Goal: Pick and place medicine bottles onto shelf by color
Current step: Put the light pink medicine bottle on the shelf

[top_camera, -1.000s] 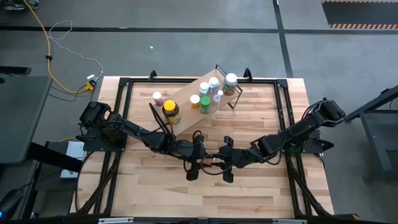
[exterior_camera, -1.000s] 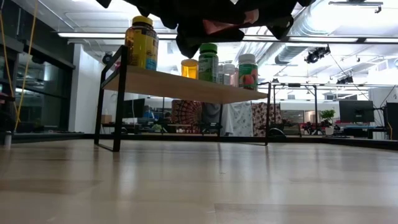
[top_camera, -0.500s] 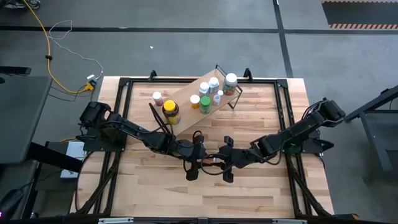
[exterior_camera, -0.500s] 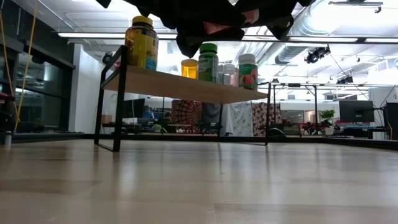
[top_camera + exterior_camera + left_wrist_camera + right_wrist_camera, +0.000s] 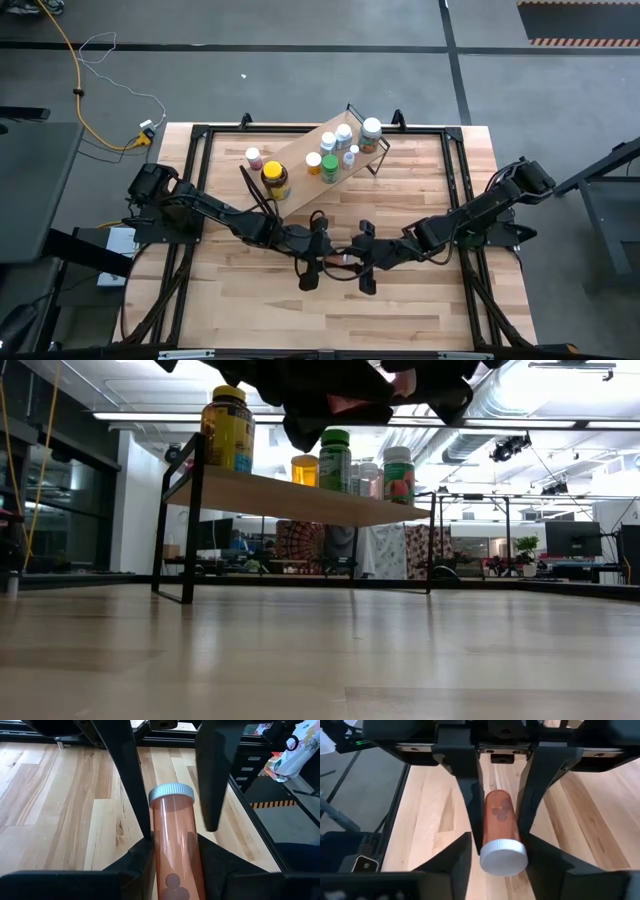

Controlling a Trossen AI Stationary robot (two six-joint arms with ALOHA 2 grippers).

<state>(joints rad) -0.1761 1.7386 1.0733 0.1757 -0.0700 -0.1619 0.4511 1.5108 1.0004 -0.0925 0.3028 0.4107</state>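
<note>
An orange see-through bottle (image 5: pixel 172 835) with a white cap (image 5: pixel 503 857) hangs above the middle of the table between both grippers. My left gripper (image 5: pixel 175 851) is shut on its body. My right gripper (image 5: pixel 501 845) faces it, and its fingers stand on either side of the cap end; bare wood shows between one right finger (image 5: pixel 210 795) and the bottle. In the high view the two grippers meet at the bottle (image 5: pixel 344 258). Farther back, the shelf (image 5: pixel 300 155) carries an amber jar (image 5: pixel 274 177), a green bottle (image 5: pixel 329 167) and white bottles (image 5: pixel 345 135). My left gripper pinches the orange bottle's clear body (image 5: pixel 172 870), at the end away from the cap, between its two fingers. The fingers come from the table's left, slanting down, and lie along the bottle. The bottle is lifted clear of the table, its cap pointing at my right gripper.
A white-capped pink bottle (image 5: pixel 253 157) stands by the shelf's left end. In the low view the shelf's black wire legs (image 5: pixel 190 520) rise from the tabletop, with bare wood (image 5: pixel 320 650) in front. A black frame (image 5: pixel 455 200) borders the tabletop.
</note>
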